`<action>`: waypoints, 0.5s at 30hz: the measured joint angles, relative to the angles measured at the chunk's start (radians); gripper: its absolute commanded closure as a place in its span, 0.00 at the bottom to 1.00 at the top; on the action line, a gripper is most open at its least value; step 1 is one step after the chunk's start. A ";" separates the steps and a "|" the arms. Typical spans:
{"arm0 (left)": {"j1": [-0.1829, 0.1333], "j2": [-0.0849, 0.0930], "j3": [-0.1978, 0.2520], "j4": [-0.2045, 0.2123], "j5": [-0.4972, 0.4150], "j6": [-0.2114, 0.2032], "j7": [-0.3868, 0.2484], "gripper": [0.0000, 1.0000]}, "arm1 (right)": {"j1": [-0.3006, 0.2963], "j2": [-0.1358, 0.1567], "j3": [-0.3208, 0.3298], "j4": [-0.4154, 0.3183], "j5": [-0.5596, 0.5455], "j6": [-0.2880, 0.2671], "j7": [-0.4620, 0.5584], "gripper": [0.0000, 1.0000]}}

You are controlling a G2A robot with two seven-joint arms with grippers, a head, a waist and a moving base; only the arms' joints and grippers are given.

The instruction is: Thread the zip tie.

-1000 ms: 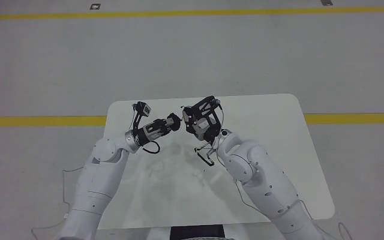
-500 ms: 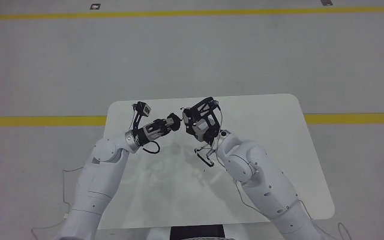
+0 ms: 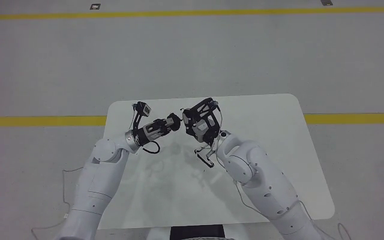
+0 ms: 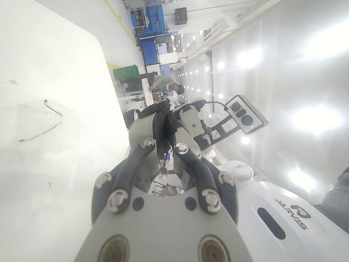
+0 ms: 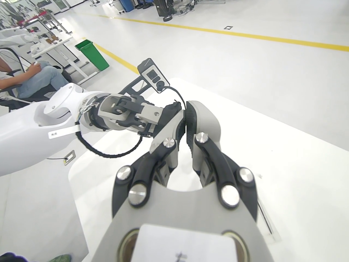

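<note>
Here, left end effector (image 4: 163, 115) and right end effector (image 5: 185, 117) tip-to-tip above table (image 3: 270, 120); both pressed together, pinched item unclear.

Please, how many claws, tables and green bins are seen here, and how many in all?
Claws: 2 (left claw, right claw)
Table: 1
Green bin: 1
Total: 4

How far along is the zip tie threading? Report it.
Done: left gripper and right gripper are shut and tip to tip above the table. In hand: lining up the ends, apparently. Left: the threading itself; the zip tie is too thin to make out here.
</note>
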 measured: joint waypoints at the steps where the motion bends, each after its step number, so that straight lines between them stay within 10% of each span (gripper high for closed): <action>1: 0.000 0.000 0.000 0.000 0.000 0.000 0.000 1.00 | 0.001 0.000 -0.002 0.001 0.000 0.000 0.000 1.00; 15: 0.000 0.000 0.000 0.000 0.000 0.000 0.000 1.00 | 0.002 -0.004 -0.013 0.012 -0.005 0.000 0.000 1.00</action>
